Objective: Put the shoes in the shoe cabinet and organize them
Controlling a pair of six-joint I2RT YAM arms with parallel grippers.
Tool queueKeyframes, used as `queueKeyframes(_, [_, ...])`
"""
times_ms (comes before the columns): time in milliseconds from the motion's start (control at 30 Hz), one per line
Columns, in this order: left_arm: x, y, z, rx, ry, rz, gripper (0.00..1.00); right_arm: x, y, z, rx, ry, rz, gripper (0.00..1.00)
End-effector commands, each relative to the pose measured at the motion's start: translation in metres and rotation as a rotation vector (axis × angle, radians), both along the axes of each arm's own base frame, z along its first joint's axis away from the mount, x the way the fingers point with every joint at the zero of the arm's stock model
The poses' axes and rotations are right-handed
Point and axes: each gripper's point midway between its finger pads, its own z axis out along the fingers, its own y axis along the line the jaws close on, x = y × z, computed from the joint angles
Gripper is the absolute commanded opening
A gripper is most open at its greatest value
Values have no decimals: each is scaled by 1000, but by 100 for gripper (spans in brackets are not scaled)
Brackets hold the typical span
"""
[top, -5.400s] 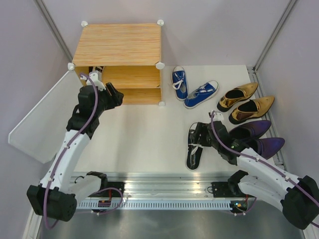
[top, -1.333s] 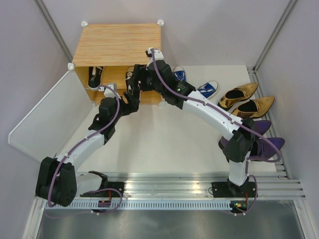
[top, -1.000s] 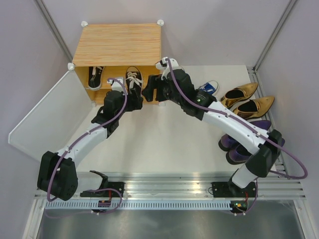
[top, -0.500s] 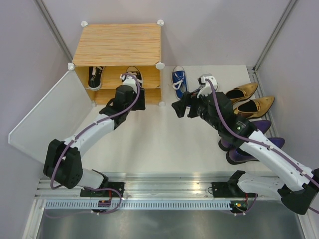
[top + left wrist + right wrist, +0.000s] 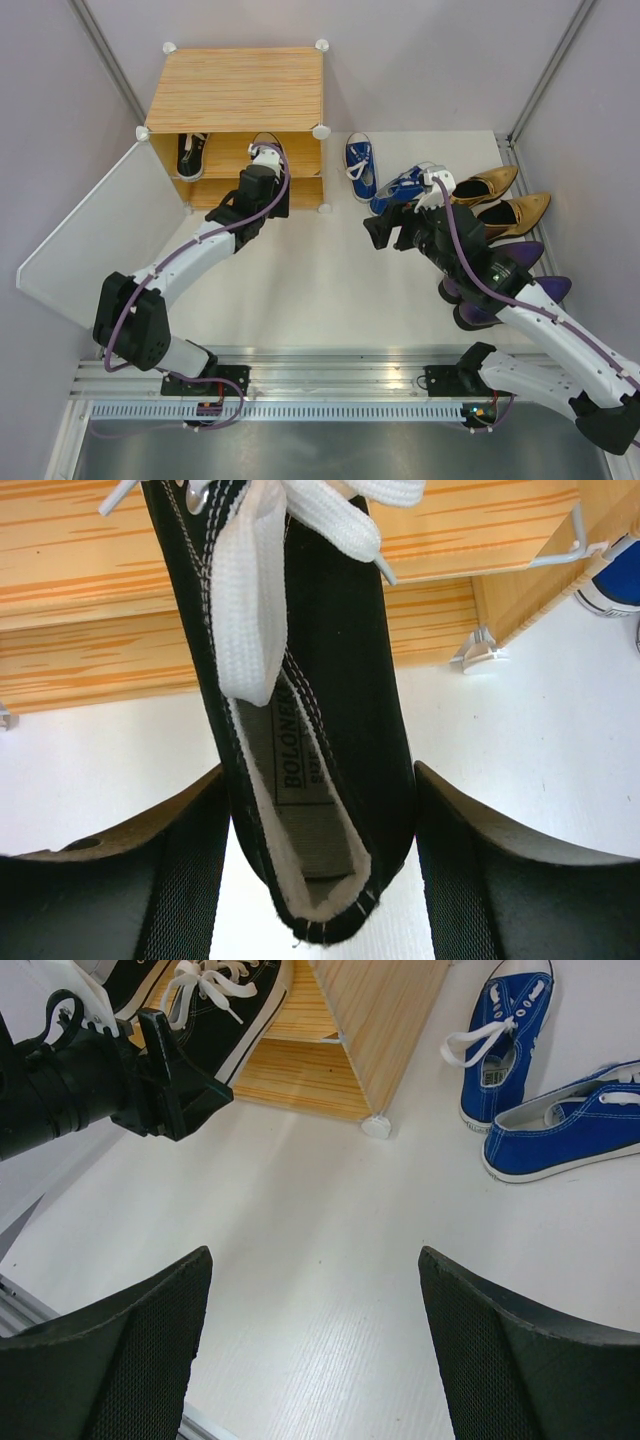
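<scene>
The wood-grain shoe cabinet (image 5: 235, 90) stands at the back left with its door panel (image 5: 90, 240) swung open. One black sneaker (image 5: 190, 155) sits on the upper shelf. A second black sneaker (image 5: 268, 150) lies toe-in on that shelf with its heel sticking out. My left gripper (image 5: 267, 175) is shut on that heel (image 5: 320, 810), a finger touching each side. My right gripper (image 5: 374, 230) is open and empty above the floor. The blue sneakers (image 5: 360, 165) (image 5: 405, 188), gold heels (image 5: 480, 190) and purple heels (image 5: 510, 258) lie at the right.
The right arm passes over the purple heels. The cabinet's lower shelf (image 5: 300, 192) and corner foot (image 5: 376, 1126) are near my left gripper. Grey walls close in at both sides. A metal rail (image 5: 330, 385) runs along the near edge.
My right gripper has left the black sneaker on the upper shelf and pulled back right, open. My left gripper has moved down to that sneaker's heel and holds it.
</scene>
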Motion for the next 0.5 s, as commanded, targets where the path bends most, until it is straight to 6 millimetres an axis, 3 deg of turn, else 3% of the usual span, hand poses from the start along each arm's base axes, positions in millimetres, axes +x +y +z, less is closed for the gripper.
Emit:
queueKeyframes(0, [12,24,25,71,-76,108,15,1,-8,1,-9,-23,-24,87])
queueKeyframes(133, [15,39,39,64,-110,175,2,0,-13,-6,-24,-21,-34,87])
queueKeyframes(467, [37,115,52,3,-147,300,2,-1,-21,-24,-58,-6,-55,87])
